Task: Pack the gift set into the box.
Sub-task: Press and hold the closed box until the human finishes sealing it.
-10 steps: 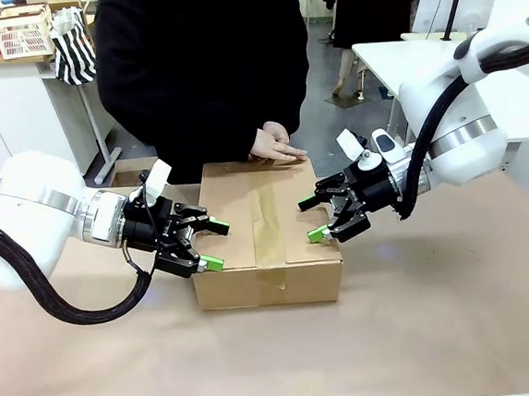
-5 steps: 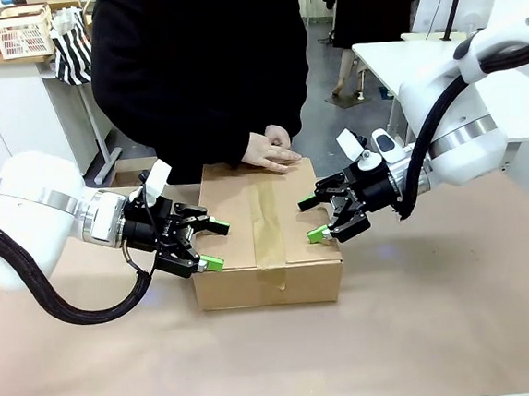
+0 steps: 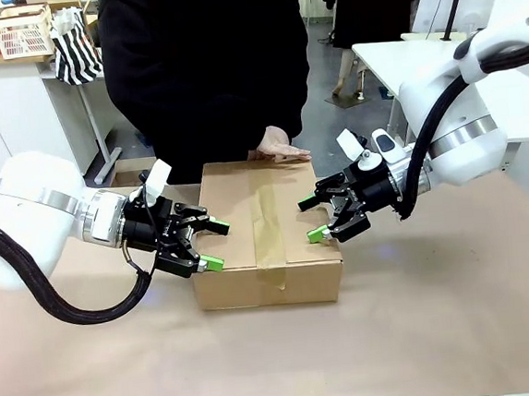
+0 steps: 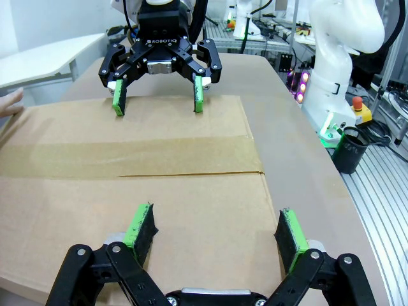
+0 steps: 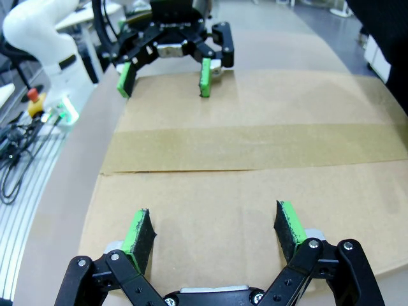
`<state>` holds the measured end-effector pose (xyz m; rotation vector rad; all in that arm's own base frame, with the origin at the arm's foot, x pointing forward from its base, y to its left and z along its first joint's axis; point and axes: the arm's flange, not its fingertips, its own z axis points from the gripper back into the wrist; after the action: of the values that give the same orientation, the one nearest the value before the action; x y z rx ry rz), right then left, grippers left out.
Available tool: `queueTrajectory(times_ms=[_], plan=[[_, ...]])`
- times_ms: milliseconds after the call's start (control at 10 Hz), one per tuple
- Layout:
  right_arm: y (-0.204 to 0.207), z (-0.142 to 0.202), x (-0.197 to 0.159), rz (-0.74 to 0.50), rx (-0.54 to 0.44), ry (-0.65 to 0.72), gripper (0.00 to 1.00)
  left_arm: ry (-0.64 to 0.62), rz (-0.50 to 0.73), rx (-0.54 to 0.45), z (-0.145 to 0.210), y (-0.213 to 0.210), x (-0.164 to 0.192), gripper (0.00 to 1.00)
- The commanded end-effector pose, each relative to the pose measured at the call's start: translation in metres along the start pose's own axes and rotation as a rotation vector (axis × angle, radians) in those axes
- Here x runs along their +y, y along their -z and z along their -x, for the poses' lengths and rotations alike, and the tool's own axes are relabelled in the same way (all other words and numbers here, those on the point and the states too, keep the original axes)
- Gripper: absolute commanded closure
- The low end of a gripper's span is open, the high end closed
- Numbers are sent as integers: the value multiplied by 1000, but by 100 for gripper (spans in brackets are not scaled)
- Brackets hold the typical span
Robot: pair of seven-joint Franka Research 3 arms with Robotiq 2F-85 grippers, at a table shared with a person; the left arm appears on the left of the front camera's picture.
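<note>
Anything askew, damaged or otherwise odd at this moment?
Nothing stands out. The box sits flat on the table, flaps closed and seam taped, with no visible damage. The left hand and right hand are open at opposite ends of it. The person's hand rests at its far edge.

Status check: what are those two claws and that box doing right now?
Left gripper and right gripper open, flanking the box. Box closed, taped. Person's hand on its far edge.

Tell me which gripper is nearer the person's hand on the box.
The right gripper: the person's hand rests at the box's far right corner, away from the left gripper.
</note>
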<state>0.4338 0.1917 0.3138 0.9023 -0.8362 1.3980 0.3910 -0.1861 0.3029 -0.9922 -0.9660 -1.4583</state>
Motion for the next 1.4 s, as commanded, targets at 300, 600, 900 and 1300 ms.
queueTrajectory(times_ms=[300, 600, 900, 1300], plan=[[1, 2, 1, 2, 4, 1, 0, 13, -2, 6, 1, 0, -2, 0], [1, 2, 1, 2, 4, 1, 0, 13, -2, 6, 1, 0, -2, 0], [1, 2, 1, 2, 4, 1, 0, 13, -2, 6, 1, 0, -2, 0], [1, 2, 1, 2, 4, 1, 0, 13, -2, 6, 1, 0, -2, 0]])
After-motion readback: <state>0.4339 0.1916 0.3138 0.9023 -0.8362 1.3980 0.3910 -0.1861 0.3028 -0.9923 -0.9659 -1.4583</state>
